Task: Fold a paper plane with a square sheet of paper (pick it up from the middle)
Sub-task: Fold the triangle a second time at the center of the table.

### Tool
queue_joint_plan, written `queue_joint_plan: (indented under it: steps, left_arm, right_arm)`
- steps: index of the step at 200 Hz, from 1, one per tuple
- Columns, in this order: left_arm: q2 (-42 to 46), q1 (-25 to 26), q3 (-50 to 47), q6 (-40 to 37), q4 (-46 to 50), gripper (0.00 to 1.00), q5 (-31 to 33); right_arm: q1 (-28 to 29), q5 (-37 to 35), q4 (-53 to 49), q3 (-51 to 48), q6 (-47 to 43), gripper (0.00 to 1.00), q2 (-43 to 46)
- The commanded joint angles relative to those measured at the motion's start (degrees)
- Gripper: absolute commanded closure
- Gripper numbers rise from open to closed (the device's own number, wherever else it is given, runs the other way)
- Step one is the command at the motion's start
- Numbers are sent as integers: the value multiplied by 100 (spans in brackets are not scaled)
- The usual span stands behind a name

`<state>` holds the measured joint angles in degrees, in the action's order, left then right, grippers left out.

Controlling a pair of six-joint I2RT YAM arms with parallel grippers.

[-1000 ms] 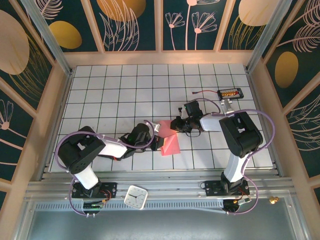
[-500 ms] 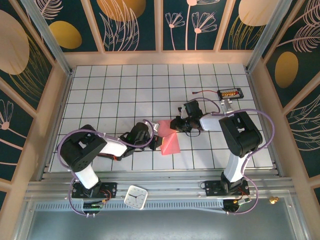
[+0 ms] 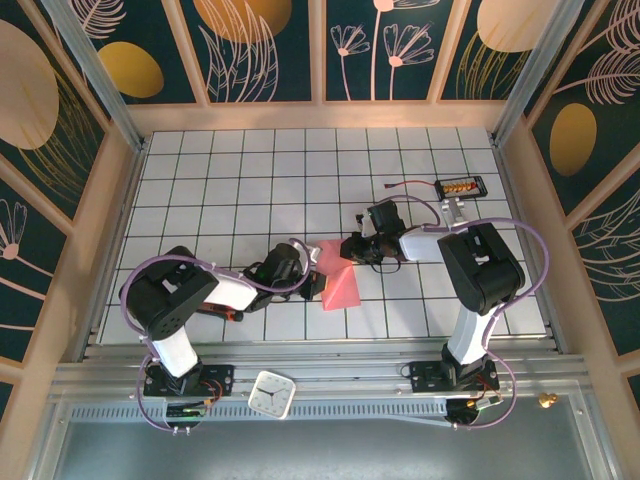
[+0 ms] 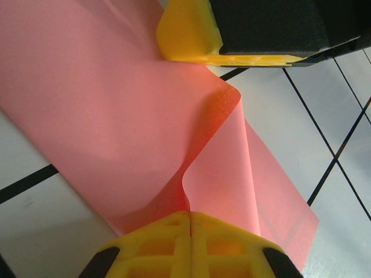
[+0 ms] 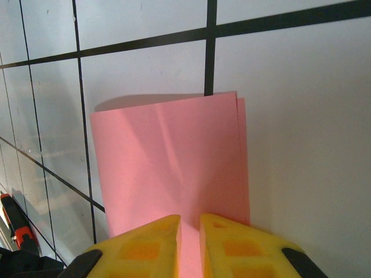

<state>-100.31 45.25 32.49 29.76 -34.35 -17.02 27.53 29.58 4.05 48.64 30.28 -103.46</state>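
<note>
While both arms meet at mid-table, I note the sheet of paper (image 3: 340, 290) lying folded into a strip. Its long axis runs roughly near-to-far on the tiled table (image 3: 230, 180), and the near end is angled slightly to the right. The left gripper (image 3: 308, 272) comes in from the strip's left side and the right gripper (image 3: 350, 250) from its far right. In the left wrist view the left gripper (image 4: 190, 223) has its yellow fingers pressed together on a raised, curling fold of the sheet (image 4: 104, 104), and one of the right arm's yellow fingers (image 4: 191, 35) sits at the opposite edge. In the right wrist view the right gripper (image 5: 190, 231) is part open at the sheet (image 5: 168, 156), with pink showing in the narrow slit between the pads. The sheet's far edge there shows two layers, slightly offset at the right corner, lifted slightly off the tiles, and a black grid line meets it. White tiles run on past the strip toward the far wall and to the left. A small white clock (image 3: 271, 393) sits on the near rail, well apart.
</note>
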Motion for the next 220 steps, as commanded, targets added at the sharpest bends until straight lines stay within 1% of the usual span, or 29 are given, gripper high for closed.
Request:
queue_joint_plan:
  steps: [1, 99, 138, 220]
  left_arm:
    - [-121, -52, 167, -148, 88, 100, -111]
    - [-24, -83, 193, -286, 360, 100, 62]
    - [95, -113, 170, -251, 333, 100, 5]
    - [-49, -131, 235, -277, 383, 100, -30]
  right_arm:
    - [68, -251, -202, 22, -154, 82, -178]
    - [69, -293, -227, 7, -172, 82, -192]
    - [77, -295, -238, 4, -180, 82, -184]
    - [77, -313, -247, 5, -188, 82, -187]
